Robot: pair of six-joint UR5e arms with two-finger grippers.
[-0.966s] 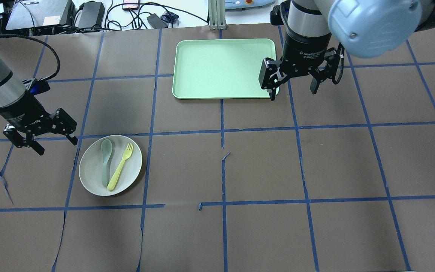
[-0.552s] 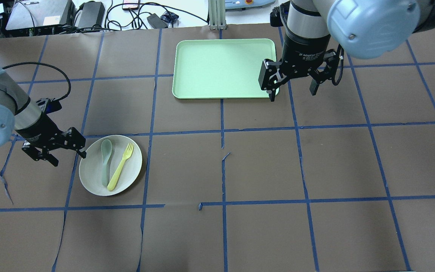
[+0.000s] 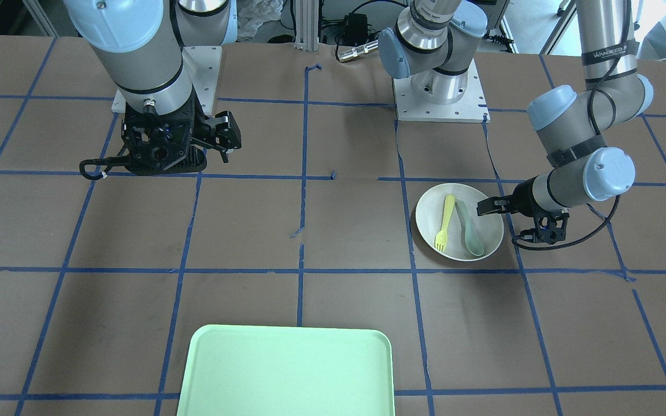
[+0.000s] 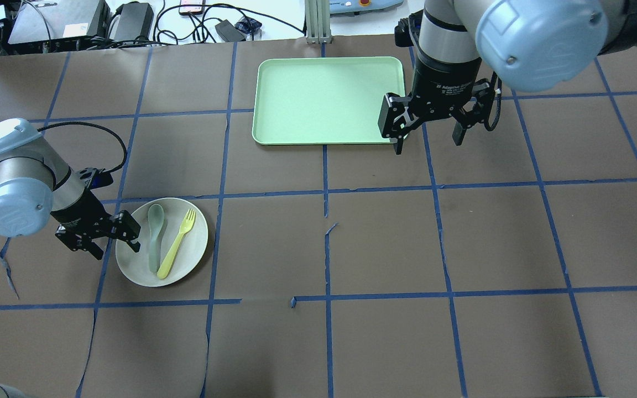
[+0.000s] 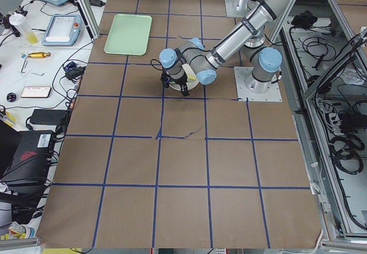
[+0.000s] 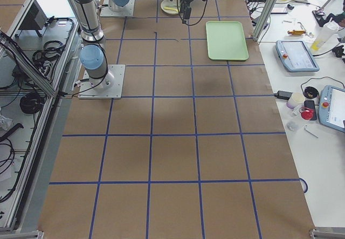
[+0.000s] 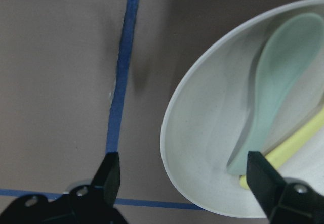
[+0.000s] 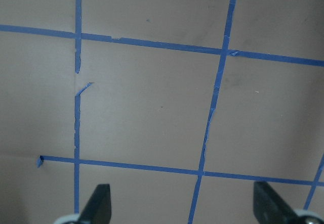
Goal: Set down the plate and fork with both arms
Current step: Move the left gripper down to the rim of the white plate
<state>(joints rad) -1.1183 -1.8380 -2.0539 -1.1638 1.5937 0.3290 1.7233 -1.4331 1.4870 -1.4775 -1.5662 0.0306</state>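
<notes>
The off-white plate (image 4: 191,249) lies at the table's left front, holding the pale yellow fork (image 4: 177,243) and a grey-green spoon (image 4: 155,232). My left gripper (image 4: 116,250) is open and low at the plate's left rim, one finger over the plate, one outside. In the left wrist view the gripper (image 7: 183,171) straddles the plate's (image 7: 202,123) rim, with the spoon (image 7: 283,67) and fork (image 7: 298,143) beyond. In the front view the left gripper (image 3: 500,222) meets the plate (image 3: 430,215). My right gripper (image 4: 428,143) is open and empty, hovering by the tray's near right corner.
The light green tray (image 4: 324,99) lies at the table's far middle; it also shows in the front view (image 3: 287,370). Cables and power bricks (image 4: 130,16) sit beyond the far edge. The right wrist view shows my right gripper (image 8: 183,204) over brown table with blue tape lines.
My left arm has swung right and down, bringing its open gripper from beside the plate to straddle the plate's left rim. The right gripper has barely moved.
</notes>
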